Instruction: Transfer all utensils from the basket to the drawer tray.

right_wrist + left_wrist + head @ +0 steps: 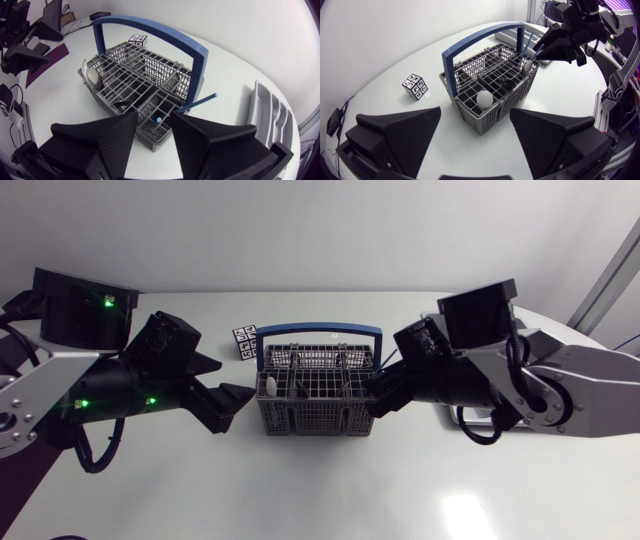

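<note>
Risk: the blue-handled utensil leans out of a corner cell of the basket. A pinch on the slanted stem may slip, or a lift may snag the grid and drag the unheld basket.

Right gripper: jaws narrowed to a small gap at the stem's foot (gap wider than stem; no two-sided hold evident).

Left gripper: jaws wide, empty, just short of the basket.

Drawer tray: near the basket, on the right arm's side.

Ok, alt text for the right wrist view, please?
A grey wire basket with a blue handle stands ahead of the right gripper, a blue utensil leaning from its nearest compartment. A white spoon stands at its left end; the drawer tray lies beside it.
</note>
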Controlling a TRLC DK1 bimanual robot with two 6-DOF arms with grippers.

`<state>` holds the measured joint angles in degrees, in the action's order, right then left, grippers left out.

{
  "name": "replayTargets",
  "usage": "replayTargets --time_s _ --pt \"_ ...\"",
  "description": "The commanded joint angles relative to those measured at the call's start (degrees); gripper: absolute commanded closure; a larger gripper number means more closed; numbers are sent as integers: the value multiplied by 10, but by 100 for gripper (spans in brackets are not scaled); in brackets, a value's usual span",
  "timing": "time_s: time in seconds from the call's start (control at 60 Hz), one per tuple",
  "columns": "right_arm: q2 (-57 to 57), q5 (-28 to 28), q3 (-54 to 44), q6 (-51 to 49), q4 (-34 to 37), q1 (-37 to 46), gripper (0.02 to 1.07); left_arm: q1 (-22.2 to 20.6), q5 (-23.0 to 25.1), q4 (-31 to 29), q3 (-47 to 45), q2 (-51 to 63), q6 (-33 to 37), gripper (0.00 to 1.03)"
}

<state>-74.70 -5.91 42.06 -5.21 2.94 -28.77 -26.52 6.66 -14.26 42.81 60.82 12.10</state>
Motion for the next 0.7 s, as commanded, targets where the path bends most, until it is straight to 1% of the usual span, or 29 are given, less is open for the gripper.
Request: replayTargets --time_s 0.0,0.033,0.183,0.25,0.333,0.533,0.683 --pt "-20 7 8 -11 -12 -4 72 -10 5 9 7 7 6 8" --pt "-23 8 7 -13 -19 -4 76 -14 5 11 5 7 6 8" --pt "-29 22 -1 -22 -40 -14 84 -20 5 26 -4 8 5 8" --pt "-30 35 -6 -22 -58 -16 89 -22 5 30 -5 8 4 8" --pt "-32 33 -8 -6 -60 -16 95 -25 5 35 -7 9 3 8" --pt "-36 32 -4 5 -50 -15 101 -26 5 37 -6 10 1 8" --pt "-40 33 2 7 -38 -14 101 -27 5 37 -8 9 0 8"
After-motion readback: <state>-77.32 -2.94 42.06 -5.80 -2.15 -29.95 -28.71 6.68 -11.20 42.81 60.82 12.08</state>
